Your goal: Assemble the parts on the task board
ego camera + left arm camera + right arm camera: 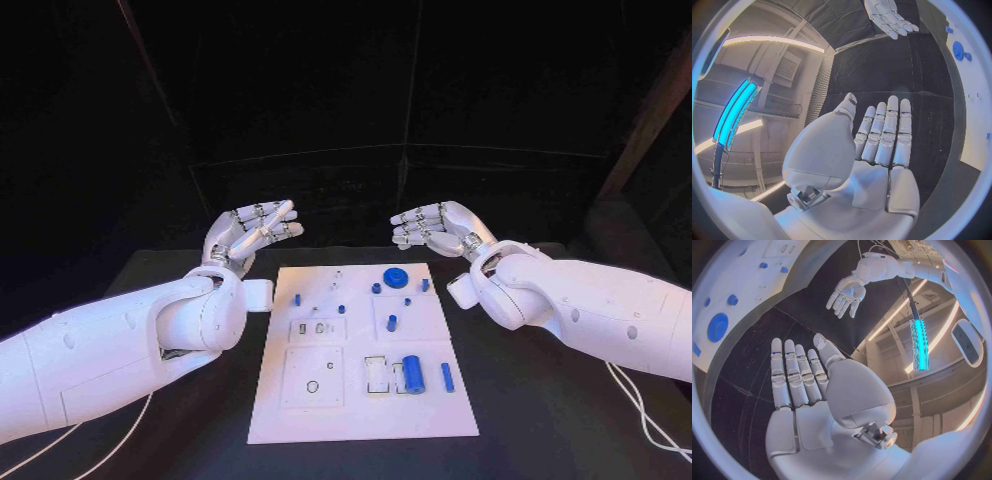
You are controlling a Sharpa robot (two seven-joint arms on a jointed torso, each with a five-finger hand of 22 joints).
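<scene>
The white task board (361,395) lay at lower centre of the head view. Beyond its far corners both the left hand (253,232) and right hand (437,229) hovered empty, fingers apart. Blue parts (413,374) rested on the board.

You are looking at a black table (548,420) backed by dark panelled walls (346,100). Off to its sides stands a bright cyan light bar (734,116), with curved white strip lights (773,40) overhead.

Bare black table (548,420) flanks task board (281,425) (both sides passable).
</scene>
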